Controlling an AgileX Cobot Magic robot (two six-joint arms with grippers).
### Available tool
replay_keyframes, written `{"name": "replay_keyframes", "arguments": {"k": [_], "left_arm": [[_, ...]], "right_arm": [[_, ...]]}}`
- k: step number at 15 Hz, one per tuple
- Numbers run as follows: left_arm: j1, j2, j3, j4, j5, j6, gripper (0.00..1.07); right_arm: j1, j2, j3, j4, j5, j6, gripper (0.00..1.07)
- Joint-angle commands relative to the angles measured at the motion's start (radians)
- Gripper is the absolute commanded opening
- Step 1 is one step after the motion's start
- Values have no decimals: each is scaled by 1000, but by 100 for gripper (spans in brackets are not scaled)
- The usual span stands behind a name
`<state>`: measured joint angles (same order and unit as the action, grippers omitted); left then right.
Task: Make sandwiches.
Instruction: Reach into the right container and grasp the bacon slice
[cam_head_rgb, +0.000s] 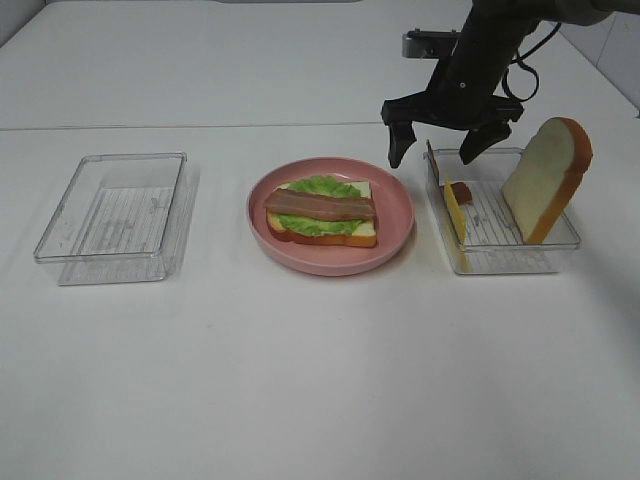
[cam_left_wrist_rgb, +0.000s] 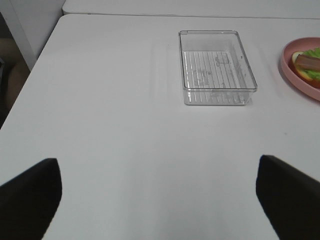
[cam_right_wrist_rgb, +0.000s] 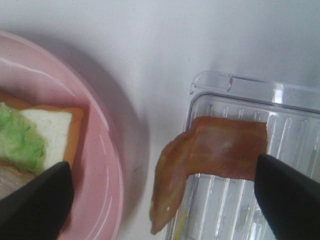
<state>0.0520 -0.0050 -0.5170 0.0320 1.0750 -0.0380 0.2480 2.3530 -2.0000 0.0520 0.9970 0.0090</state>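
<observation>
- The white counter (cam_head_rgb: 320, 380) carries everything.
- The right arm (cam_head_rgb: 490, 40) reaches down from the far right. Its tool (cam_head_rgb: 433, 155) points straight down above the plate-side end of the right tray, fingers spread wide, nothing between them.
- The left tool (cam_left_wrist_rgb: 160, 200) hangs over bare counter, well short of the left tray. Its fingers are wide apart and it holds nothing.
- The left clear tray (cam_head_rgb: 120, 268) sits left of the plate. The right clear tray (cam_head_rgb: 510, 258) sits just right of it.
- The pink plate (cam_head_rgb: 395, 215) stands between the trays, at the middle.
- One bread slice (cam_head_rgb: 545, 180) stands on edge in the right tray, tilted back toward the far right, its face turned to the plate.
- The other bread slice (cam_head_rgb: 355, 235) lies flat on the plate.
- The lettuce (cam_head_rgb: 320, 190) lies on that flat slice.
- A bacon strip (cam_head_rgb: 320, 207) lies on the lettuce, its long axis running left to right.
- A second bacon strip (cam_right_wrist_rgb: 220, 150) drapes over the right tray's plate-side rim, one end hanging outside, directly under the right tool.
- The cheese slice (cam_head_rgb: 456, 215) stands on edge against the right tray's plate-side wall, running back to front.
</observation>
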Motion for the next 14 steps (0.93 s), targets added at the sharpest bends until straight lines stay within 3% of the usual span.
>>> {"name": "replay_keyframes", "arguments": {"k": [1,3,4,6,8,9,14], "left_arm": [[1,-17,1,-8,-4,0,100],[1,-17,1,-8,-4,0,100],[1,-17,1,-8,-4,0,100],[1,-17,1,-8,-4,0,100],[1,-17,1,-8,-4,0,100],[1,-17,1,-8,-4,0,100],[1,-17,1,-8,-4,0,100]], "right_arm": [[-3,4,-9,-6,4,-9,90],[-3,4,-9,-6,4,-9,77],[-3,4,-9,-8,4,4,62],[-3,4,-9,-18,-2,16,44],[-3,4,-9,-43,-2,17,10],[-3,4,-9,-52,0,17,3],[-3,4,-9,-52,19,-3,0]]}}
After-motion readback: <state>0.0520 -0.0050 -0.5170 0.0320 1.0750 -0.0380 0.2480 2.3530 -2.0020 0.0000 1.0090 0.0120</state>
